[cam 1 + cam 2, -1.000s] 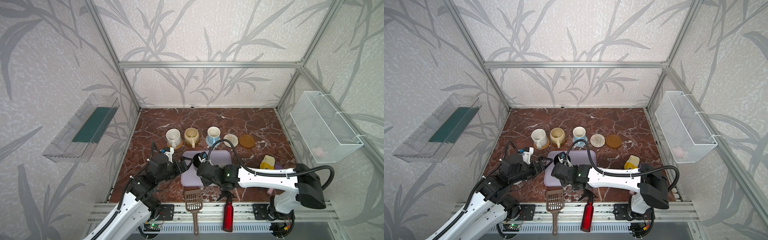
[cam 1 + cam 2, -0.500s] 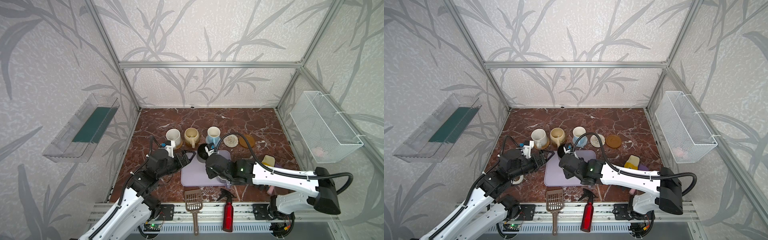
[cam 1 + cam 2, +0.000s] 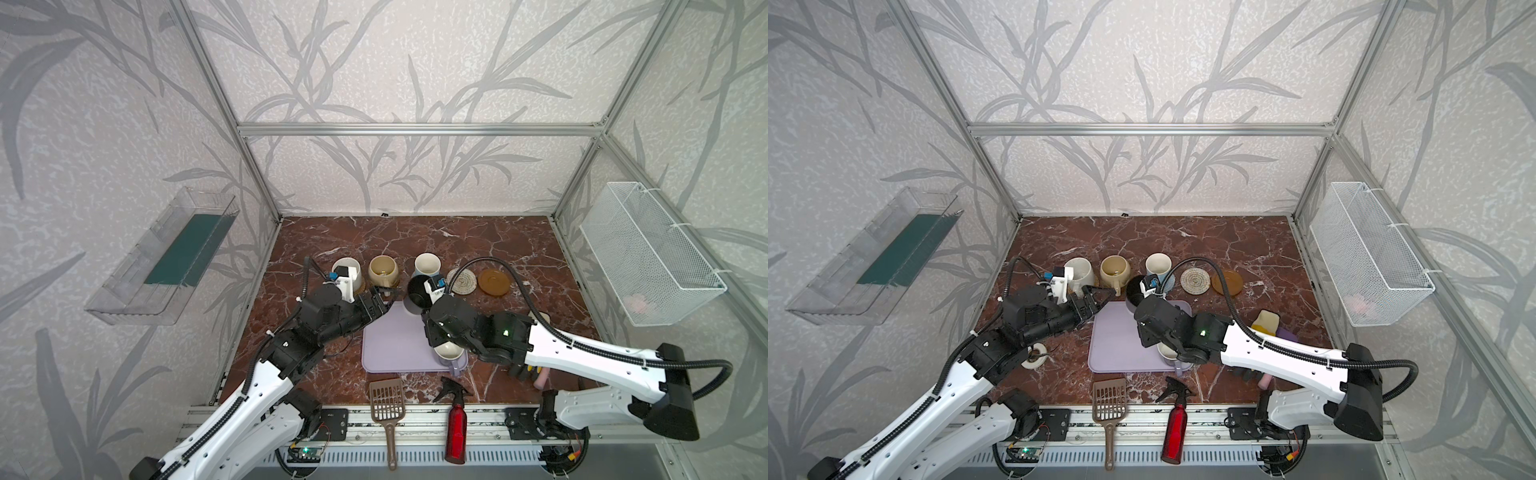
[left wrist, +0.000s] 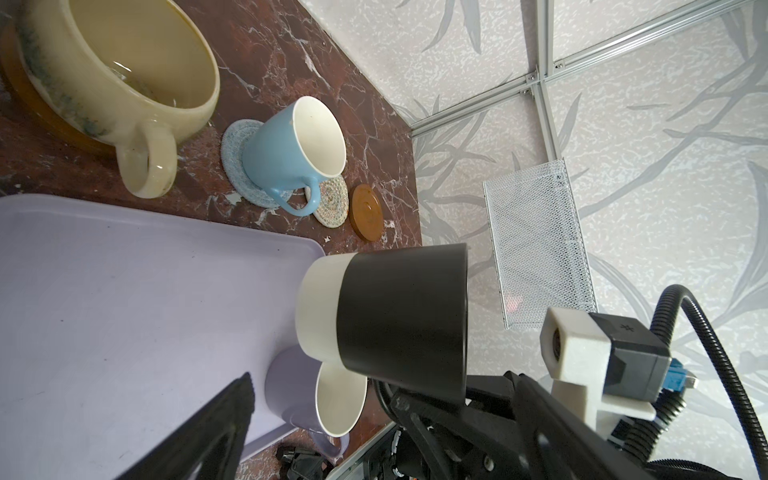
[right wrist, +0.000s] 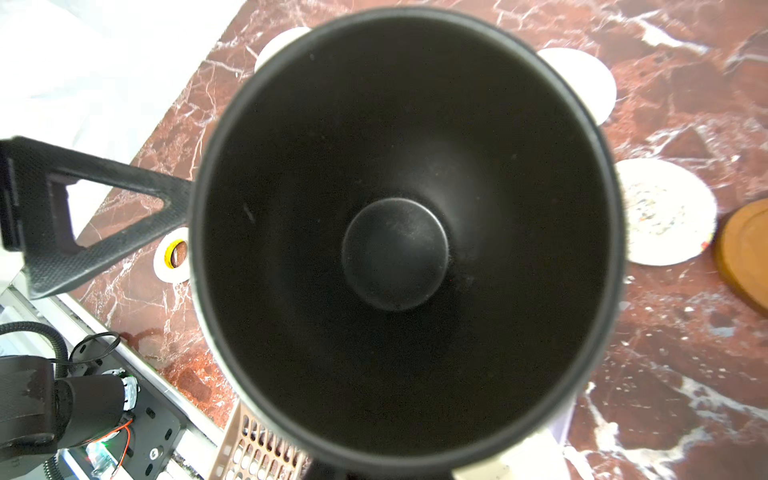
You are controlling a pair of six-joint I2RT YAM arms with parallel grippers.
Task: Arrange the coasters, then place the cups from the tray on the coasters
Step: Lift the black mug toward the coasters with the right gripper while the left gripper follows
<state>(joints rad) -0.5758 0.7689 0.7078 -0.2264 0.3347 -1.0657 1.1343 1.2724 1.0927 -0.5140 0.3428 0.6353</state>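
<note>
Standing on coasters (image 4: 232, 149) are three cups (image 3: 383, 270), while the right end effector (image 4: 399, 395) clamps the black cup (image 3: 419, 291) above the far edge of the tray (image 3: 390, 349), the lavender cup (image 3: 449, 353) sits on it, the cream coaster (image 3: 462, 281) and amber coaster (image 3: 493, 282) lie bare, and the left end effector (image 3: 1096, 303) gapes empty.

Caught the black mug (image 4: 399, 316), cream band at its base. Spotted a lavender tray (image 4: 124, 291), a light-blue mug (image 4: 282, 162) white inside, a light-blue coiled coaster (image 4: 232, 166), an amber-brown coaster (image 4: 366, 212). Noted the table (image 4: 266, 83) in red-brown marble, veined white.
</note>
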